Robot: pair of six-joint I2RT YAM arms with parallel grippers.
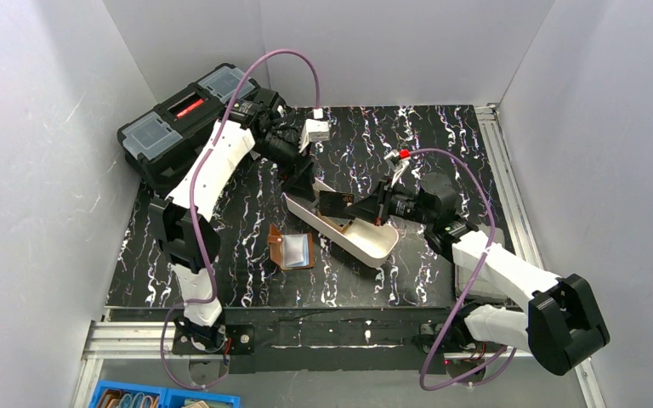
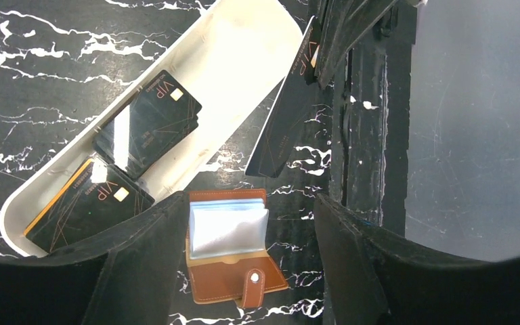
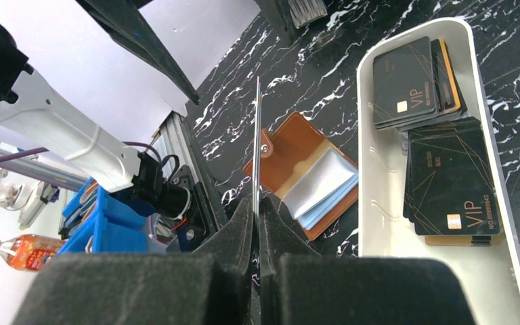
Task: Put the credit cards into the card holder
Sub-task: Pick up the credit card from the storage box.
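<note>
The toolbox (image 1: 189, 115) sits at the bench's (image 1: 391, 144) far left corner. Mid-bench, the tray (image 1: 366, 240) holds stacked credit cards (image 3: 413, 81). The card holder (image 1: 292, 249) lies just beside it, toward the near left. My right hand (image 3: 257, 206) holds one card (image 1: 337, 204) up near the tray.

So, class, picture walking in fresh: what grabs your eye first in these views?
A black card pinched in the right arm's jaws, in the air by the white tray. That tray holds stacks of black VIP cards; the brown card holder lies open next to it.

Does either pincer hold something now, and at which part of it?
The right pincer grips one credit card by one end; the left pincer holds nothing.
</note>
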